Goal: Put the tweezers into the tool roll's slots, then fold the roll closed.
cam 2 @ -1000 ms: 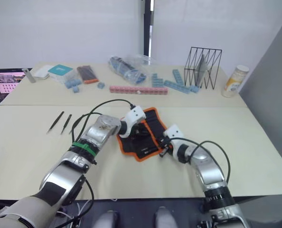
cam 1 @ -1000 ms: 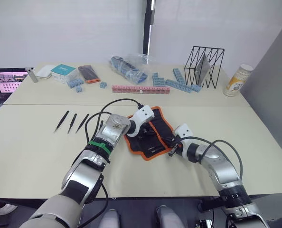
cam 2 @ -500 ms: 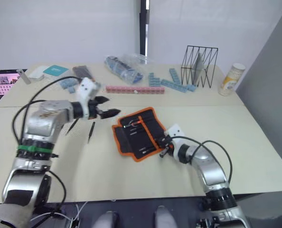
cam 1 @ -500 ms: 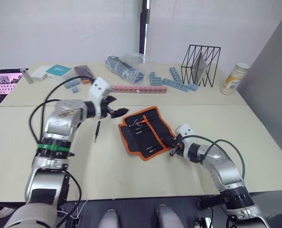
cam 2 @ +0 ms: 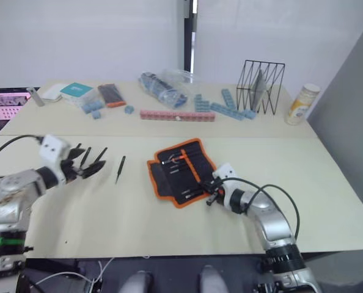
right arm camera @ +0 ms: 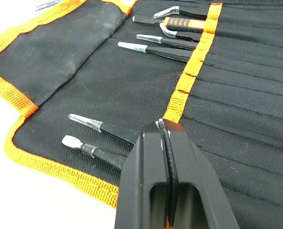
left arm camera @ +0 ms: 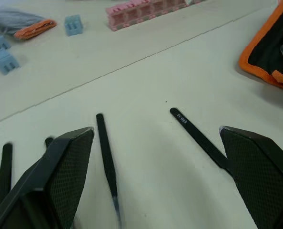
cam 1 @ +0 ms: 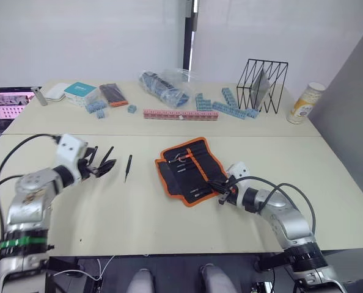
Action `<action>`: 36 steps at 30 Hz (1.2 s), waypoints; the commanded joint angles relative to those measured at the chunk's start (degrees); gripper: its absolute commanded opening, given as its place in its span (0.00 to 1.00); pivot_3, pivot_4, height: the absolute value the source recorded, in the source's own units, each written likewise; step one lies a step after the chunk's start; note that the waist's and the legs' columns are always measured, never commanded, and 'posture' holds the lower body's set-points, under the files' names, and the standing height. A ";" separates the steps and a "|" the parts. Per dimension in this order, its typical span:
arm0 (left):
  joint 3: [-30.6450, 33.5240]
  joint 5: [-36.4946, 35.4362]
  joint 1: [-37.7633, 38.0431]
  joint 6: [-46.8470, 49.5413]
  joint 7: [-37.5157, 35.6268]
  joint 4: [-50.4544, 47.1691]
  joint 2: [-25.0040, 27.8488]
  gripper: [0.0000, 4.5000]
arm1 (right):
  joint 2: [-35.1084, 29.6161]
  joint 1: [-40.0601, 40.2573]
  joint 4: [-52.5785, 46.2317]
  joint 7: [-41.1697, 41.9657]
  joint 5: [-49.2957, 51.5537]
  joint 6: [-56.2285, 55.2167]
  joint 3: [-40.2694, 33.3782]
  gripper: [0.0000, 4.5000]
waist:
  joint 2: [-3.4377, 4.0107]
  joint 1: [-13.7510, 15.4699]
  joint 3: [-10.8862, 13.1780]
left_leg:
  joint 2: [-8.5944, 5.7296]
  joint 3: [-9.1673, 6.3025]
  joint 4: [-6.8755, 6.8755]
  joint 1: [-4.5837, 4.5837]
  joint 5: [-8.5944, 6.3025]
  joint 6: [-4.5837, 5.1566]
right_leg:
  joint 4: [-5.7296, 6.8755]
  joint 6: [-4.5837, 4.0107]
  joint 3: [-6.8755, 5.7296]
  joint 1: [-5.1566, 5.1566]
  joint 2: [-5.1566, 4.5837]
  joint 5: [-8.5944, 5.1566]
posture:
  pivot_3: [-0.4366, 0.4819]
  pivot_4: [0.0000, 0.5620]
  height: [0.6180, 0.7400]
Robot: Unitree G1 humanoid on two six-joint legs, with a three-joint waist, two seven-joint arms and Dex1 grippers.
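Note:
The tool roll (cam 1: 190,170) lies open at mid-table, black with orange trim. Several tools sit in its slots (right arm camera: 237,67). My right gripper (cam 1: 222,190) rests shut on the roll's near right edge, its tip by the orange centre strip (right arm camera: 191,71); nothing shows between its fingers. Loose black tweezers lie on the table to the left: one (cam 1: 128,166) apart from the rest, the others under my left gripper (cam 1: 101,165). That gripper hangs open low over them. In the left wrist view, two tweezers (left arm camera: 106,164) (left arm camera: 198,138) lie between its fingers (left arm camera: 60,186).
Along the back stand a pink block strip (cam 1: 180,114), blue blocks (cam 1: 227,107), a plastic bag (cam 1: 166,85), a black wire rack (cam 1: 262,84) and a can (cam 1: 307,102). At the back left are a laptop (cam 1: 10,104), a teal box (cam 1: 80,91) and a flat black-and-orange packet (cam 1: 114,94).
My left arm has swung away from the tool roll to the left and now hovers over the loose tweezers. The right gripper has stayed at the roll's edge.

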 commanded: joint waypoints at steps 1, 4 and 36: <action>9.19 -4.07 6.15 -2.16 3.97 -3.90 -1.86 1.00 | -0.98 0.27 3.60 0.79 -1.78 -0.63 0.93 0.00 | -0.01 -0.02 0.00 | 0.01 -0.03 0.00 0.01 0.00 0.00 | 0.00 -0.05 -0.01 0.00 0.01 -0.03 | 0.48 0.27 0.97; 14.66 -6.32 12.26 -4.29 6.51 -6.48 -4.77 1.00 | -0.98 0.01 4.39 1.70 -1.88 -0.94 1.51 0.00 | -0.16 0.14 -0.10 | 0.02 -0.02 0.07 0.04 0.00 -0.01 | 0.01 -0.34 -0.03 0.06 0.00 -0.19 | 0.48 0.27 0.97; 3.82 -4.30 -6.33 -4.65 6.02 20.26 9.15 1.00 | -1.12 0.93 4.08 1.59 -2.65 -0.99 1.86 0.00 | -0.77 0.47 -0.48 | 0.09 0.11 0.07 0.11 -0.28 -0.46 | -0.20 -0.61 -0.06 -0.02 -0.01 -0.33 | 0.48 0.27 0.97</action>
